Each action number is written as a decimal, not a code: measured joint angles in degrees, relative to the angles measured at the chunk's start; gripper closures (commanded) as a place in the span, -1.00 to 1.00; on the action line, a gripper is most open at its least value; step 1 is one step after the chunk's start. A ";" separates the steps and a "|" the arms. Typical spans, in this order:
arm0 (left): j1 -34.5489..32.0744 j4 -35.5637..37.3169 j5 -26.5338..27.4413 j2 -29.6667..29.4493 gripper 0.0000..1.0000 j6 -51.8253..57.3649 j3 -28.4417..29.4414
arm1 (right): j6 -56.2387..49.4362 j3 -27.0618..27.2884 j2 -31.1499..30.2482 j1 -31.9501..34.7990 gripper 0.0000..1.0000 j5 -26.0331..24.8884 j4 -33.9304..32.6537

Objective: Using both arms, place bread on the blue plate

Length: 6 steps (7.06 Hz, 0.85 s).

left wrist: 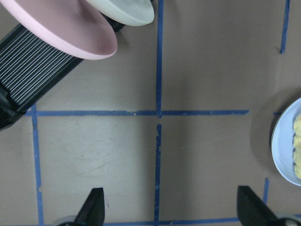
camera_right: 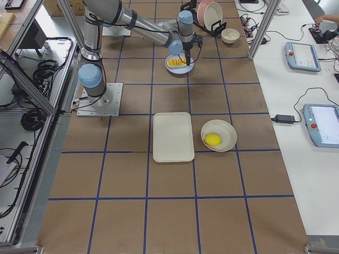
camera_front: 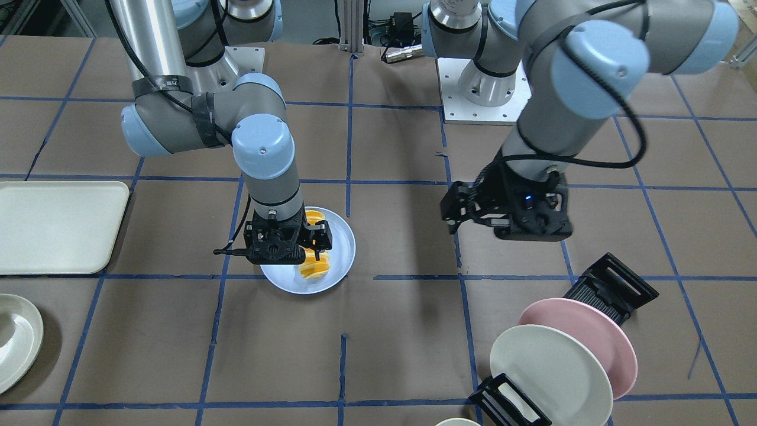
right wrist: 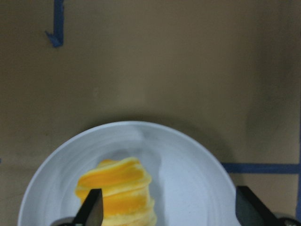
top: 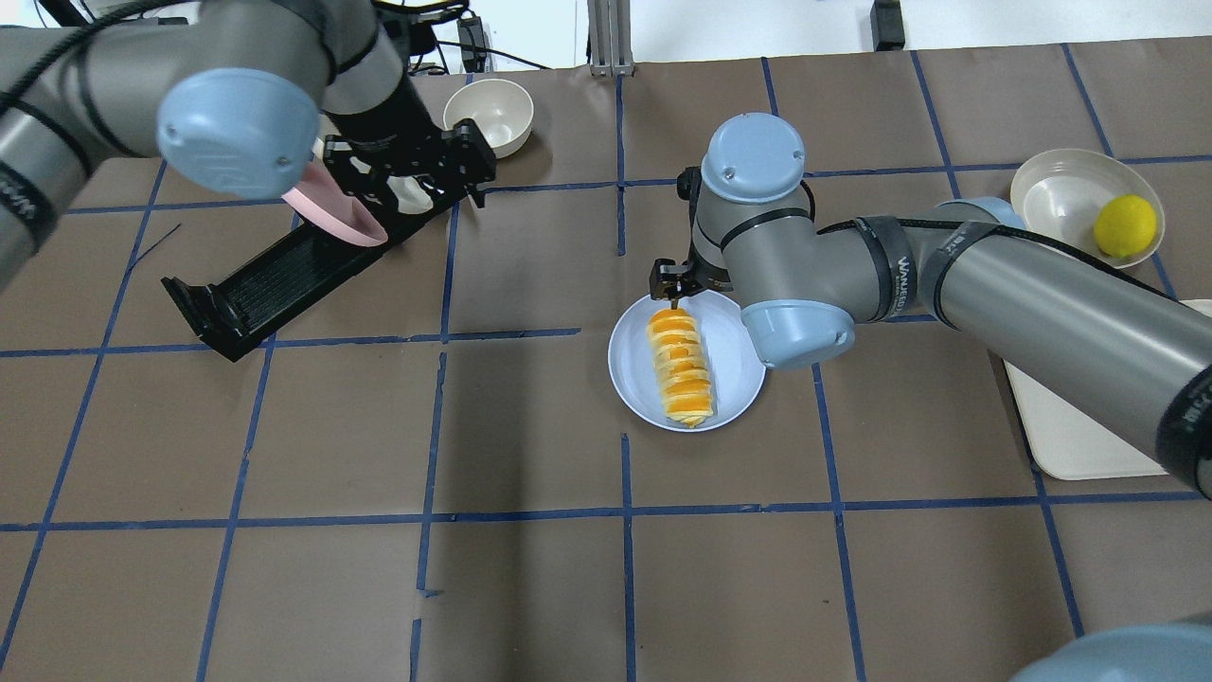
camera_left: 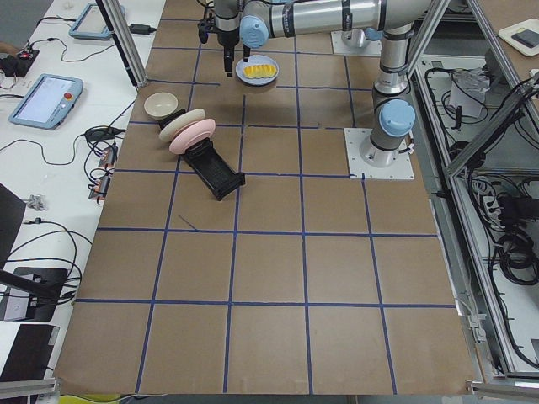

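The bread (top: pixel 680 367), a segmented orange and pale yellow loaf, lies lengthwise on the blue plate (top: pixel 734 369) near the table's middle. My right gripper (top: pixel 674 284) hangs over the loaf's far end, its fingers open. In the right wrist view the bread (right wrist: pixel 117 188) and plate (right wrist: pixel 188 179) lie below the spread fingertips (right wrist: pixel 91 209). In the front view the right gripper (camera_front: pixel 316 236) covers part of the bread (camera_front: pixel 313 266). My left gripper (top: pixel 473 161) is open and empty beside the dish rack, well away from the plate (left wrist: pixel 284 150).
A black dish rack (top: pixel 275 275) holds a pink plate (top: pixel 336 213) and a cream plate (camera_front: pixel 550 373). A cream bowl (top: pixel 490 114) stands behind it. A bowl (top: pixel 1051 189) with a lemon (top: pixel 1125 225) and a cream tray (top: pixel 1070 426) are on the right.
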 measured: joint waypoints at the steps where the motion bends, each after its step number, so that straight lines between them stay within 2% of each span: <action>1: -0.87 1.17 0.06 -0.83 -1.00 0.76 0.06 | -3.59 0.11 -0.29 -2.05 -1.00 -0.56 -1.33; 3: 3.41 -4.26 0.60 2.20 -1.00 8.25 0.27 | -8.44 0.18 -0.72 -4.49 -1.00 -0.97 -2.64; 5: 8.86 -11.50 0.67 7.38 -1.00 14.66 0.37 | -9.18 0.90 -0.95 -4.99 -1.00 -0.75 -2.86; 6: 9.75 -12.88 0.48 8.48 -1.00 15.62 0.34 | -9.17 1.44 -1.34 -5.05 -1.00 -0.76 -2.75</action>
